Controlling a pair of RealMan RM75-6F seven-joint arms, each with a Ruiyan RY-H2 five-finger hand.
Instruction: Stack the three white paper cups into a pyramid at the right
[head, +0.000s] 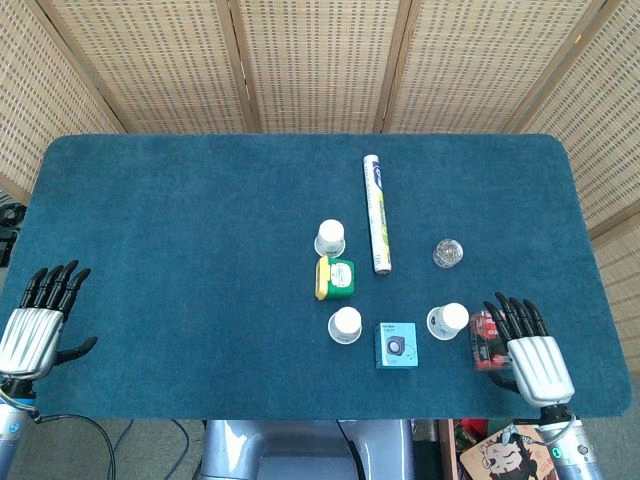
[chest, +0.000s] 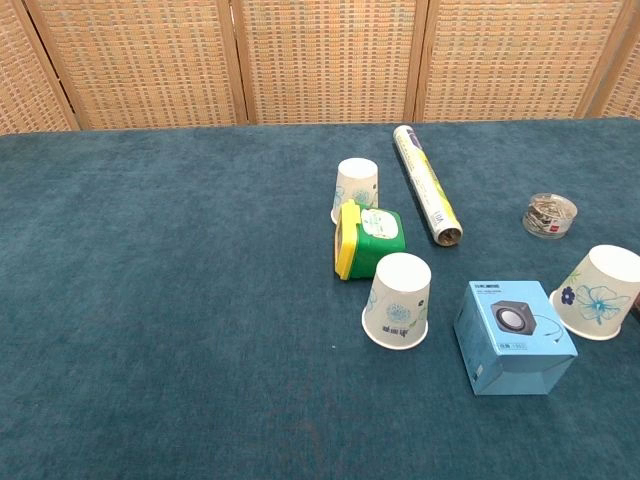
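Three white paper cups stand upside down on the blue table. One cup (head: 330, 237) (chest: 357, 188) is behind the green box. A second cup (head: 345, 324) (chest: 398, 299) is in front of that box. The third cup (head: 448, 320) (chest: 599, 291) leans at the right, just left of my right hand (head: 525, 348). That hand hovers above the table with fingers spread and holds nothing. My left hand (head: 42, 312) hovers open over the table's left front edge, far from the cups. Neither hand shows in the chest view.
A green box with a yellow lid (head: 334, 277) (chest: 368, 236) sits between two cups. A long yellow-white roll (head: 376, 212) (chest: 426, 184) lies behind. A blue speaker box (head: 397, 345) (chest: 513, 334), a clear clip container (head: 448, 253) (chest: 550, 215) and a red object (head: 484, 338) under my right hand are at right.
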